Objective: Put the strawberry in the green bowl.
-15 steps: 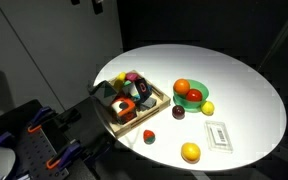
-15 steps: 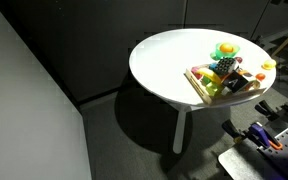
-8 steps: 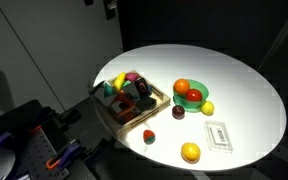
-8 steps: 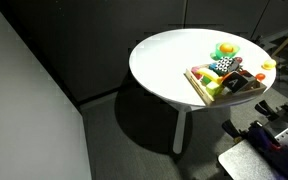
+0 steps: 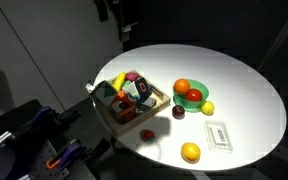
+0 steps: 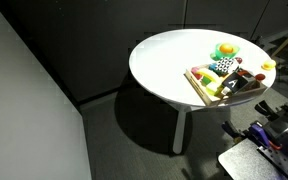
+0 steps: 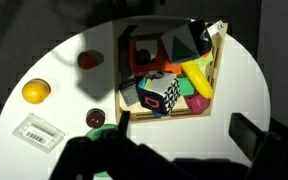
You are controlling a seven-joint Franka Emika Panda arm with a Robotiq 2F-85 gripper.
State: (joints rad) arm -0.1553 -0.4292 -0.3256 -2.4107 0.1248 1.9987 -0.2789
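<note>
While the gripper hangs over the table with its fingers apart and nothing between them, the strawberry lies on the table. In the wrist view it is up and to the left of the gripper, well apart from it and near the tray. In an exterior view the strawberry sits off the tray's near corner, apart from the bowl, which holds two other fruits. A maroon fruit lies on the table, far below the fingers. The gripper is a dark silhouette, cut off at the wrist view's bottom edge, and the bowl shows partly behind it there. The arm is dark against a dark background and cut off at the top.
</note>
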